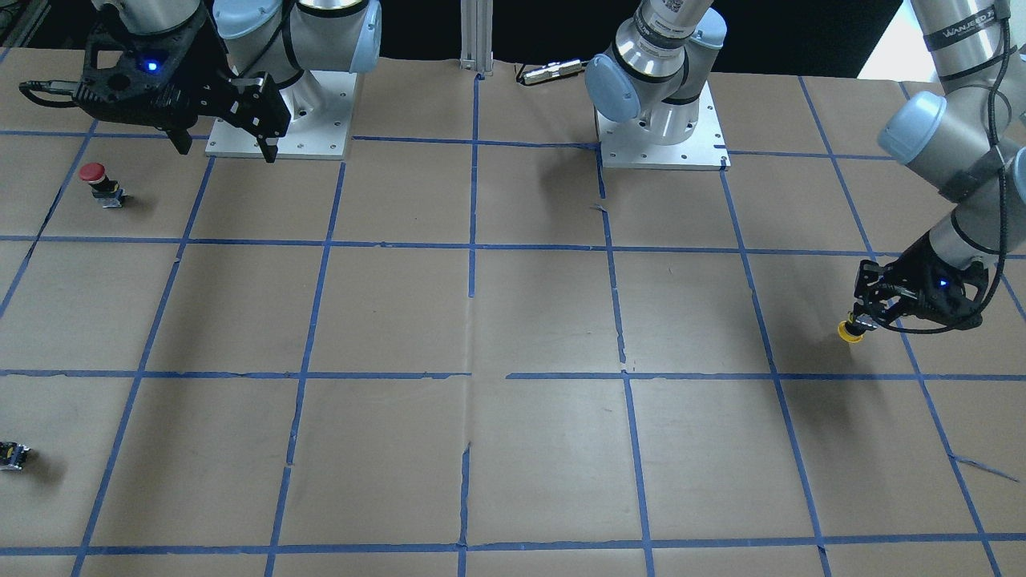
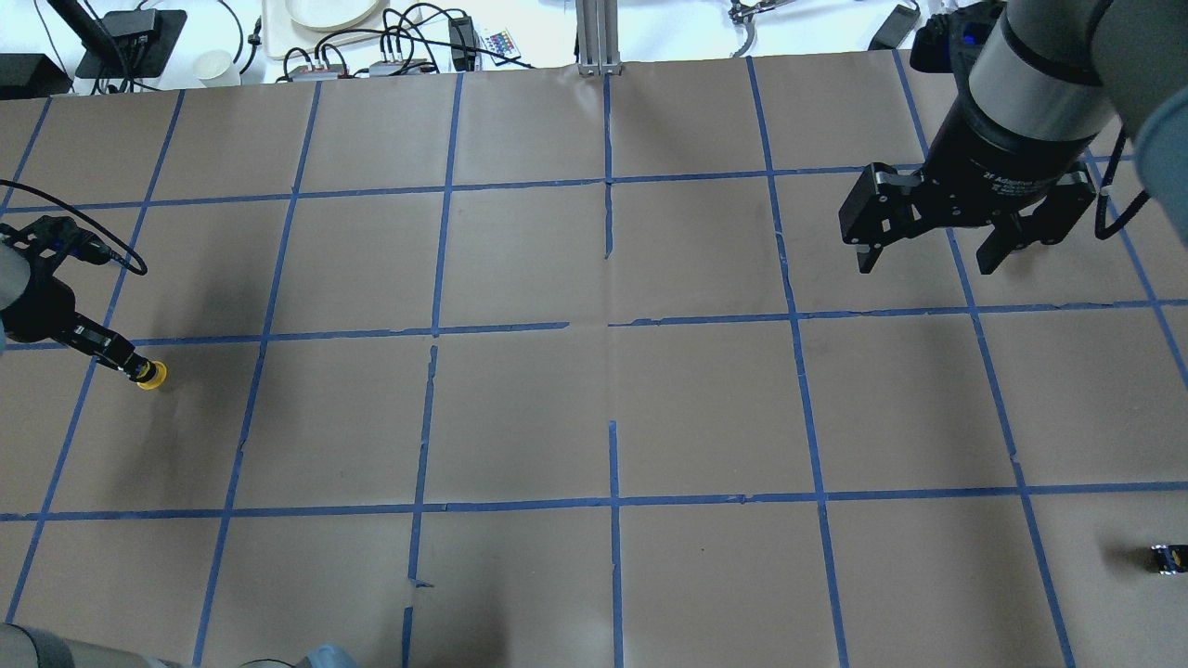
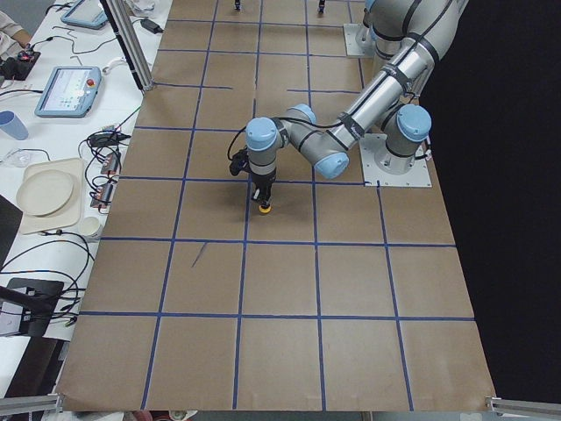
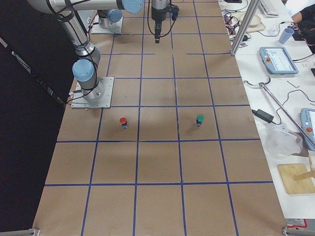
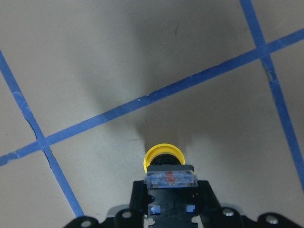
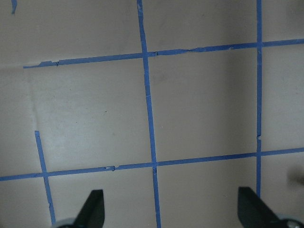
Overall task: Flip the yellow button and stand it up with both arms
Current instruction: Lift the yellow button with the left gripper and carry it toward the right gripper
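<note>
The yellow button (image 1: pixel 850 331) is held in my left gripper (image 1: pixel 870 320), which is shut on its black and grey body. The yellow cap points away from the gripper, down toward the brown paper, close to it or touching it; I cannot tell which. It shows in the overhead view (image 2: pixel 150 374) at the far left, in the left side view (image 3: pixel 264 208), and in the left wrist view (image 5: pixel 164 154) just ahead of the gripper (image 5: pixel 170 185). My right gripper (image 2: pixel 928 264) hangs open and empty above the table's other end; it also shows in the front view (image 1: pixel 227 151) and the right wrist view (image 6: pixel 173 211).
A red-capped button (image 1: pixel 96 183) stands near the right arm's base plate (image 1: pixel 321 136). A green-capped button (image 4: pixel 200 119) stands beside it in the right side view. The green-capped button's body shows at the overhead view's right edge. Blue tape lines grid the paper.
</note>
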